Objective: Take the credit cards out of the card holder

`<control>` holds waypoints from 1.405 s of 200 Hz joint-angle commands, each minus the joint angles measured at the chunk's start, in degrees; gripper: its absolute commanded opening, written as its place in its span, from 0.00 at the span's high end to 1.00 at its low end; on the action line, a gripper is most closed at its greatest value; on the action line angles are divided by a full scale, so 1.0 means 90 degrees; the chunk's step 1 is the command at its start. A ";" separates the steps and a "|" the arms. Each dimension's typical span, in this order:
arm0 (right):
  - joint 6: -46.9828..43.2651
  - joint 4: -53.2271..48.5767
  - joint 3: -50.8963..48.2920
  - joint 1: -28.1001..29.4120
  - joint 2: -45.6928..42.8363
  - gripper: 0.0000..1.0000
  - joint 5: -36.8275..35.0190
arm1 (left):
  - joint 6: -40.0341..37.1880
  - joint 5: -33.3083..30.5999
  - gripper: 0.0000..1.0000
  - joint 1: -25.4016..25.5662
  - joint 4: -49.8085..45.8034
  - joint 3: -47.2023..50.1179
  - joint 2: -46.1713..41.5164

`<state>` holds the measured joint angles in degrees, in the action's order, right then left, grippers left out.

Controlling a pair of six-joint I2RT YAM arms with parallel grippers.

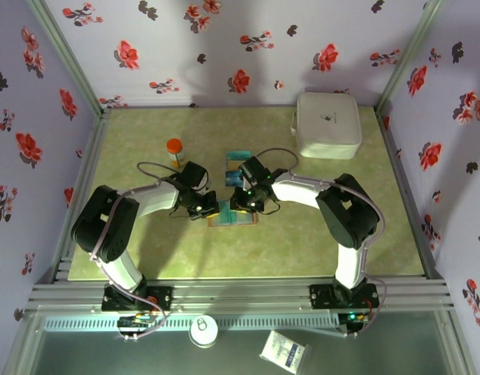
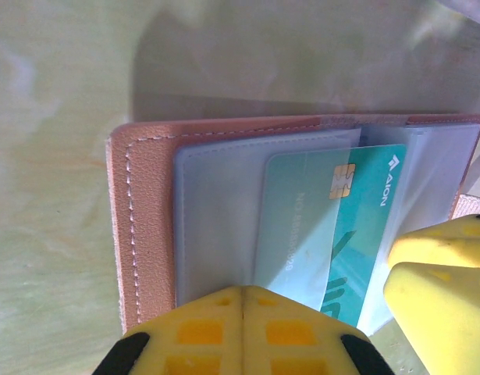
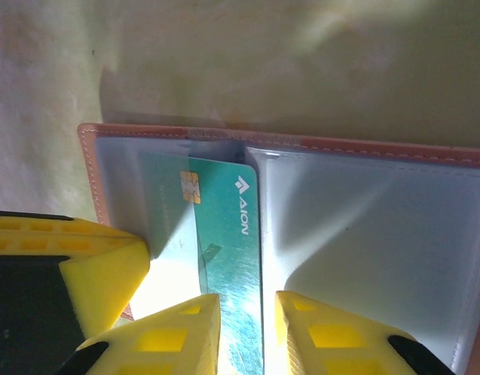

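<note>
Top view, holder: the tan leather card holder (image 1: 233, 219) lies open on the desk (image 1: 146, 250), between the left gripper (image 1: 204, 206) and the right gripper (image 1: 247, 201), both down at it.
Top view, already out: two small teal-blue cards (image 1: 237, 160) seem to lie on the desk just beyond the holder (too small here to be sure of the count).
Left wrist, jaws: the left gripper's jaws are fully closed with nothing between them. Their tips sit over the near edge of the clear sleeve (image 2: 216, 219), probably pinning the holder flat.
Left wrist, card: a teal chip card (image 2: 337, 226) sticks partway out of its pocket, slanted toward the right gripper's fingers (image 2: 439, 305).
Right wrist, jaws: the right gripper's jaws stand a little apart, straddling the teal chip card's long edge. Whether they actually pinch it cannot be told.
Right wrist, other page: the facing sleeve page (image 3: 380, 234) looks empty.
Progress: judged past the middle. The teal chip card is yet to come free, and further cards hidden in other pockets cannot be ruled out.
</note>
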<state>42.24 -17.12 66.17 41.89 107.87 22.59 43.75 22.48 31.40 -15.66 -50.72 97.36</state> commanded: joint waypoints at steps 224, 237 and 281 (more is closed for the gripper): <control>0.0499 0.1086 -0.0437 -0.0074 -0.0043 0.81 0.0634 | -0.0022 -0.0244 1.00 0.0017 -0.0326 0.0074 0.0110; 0.0512 0.1092 -0.0448 -0.0074 -0.0014 0.81 0.0646 | -0.0024 -0.0243 1.00 0.0020 -0.0320 0.0069 0.0110; 0.0397 0.0853 -0.0575 -0.0176 -0.0147 0.86 0.0458 | 0.0000 -0.0264 1.00 0.0016 -0.0308 0.0049 0.0091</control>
<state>45.69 -8.34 62.28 41.12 108.81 27.27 43.75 22.11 31.40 -15.70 -50.72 97.36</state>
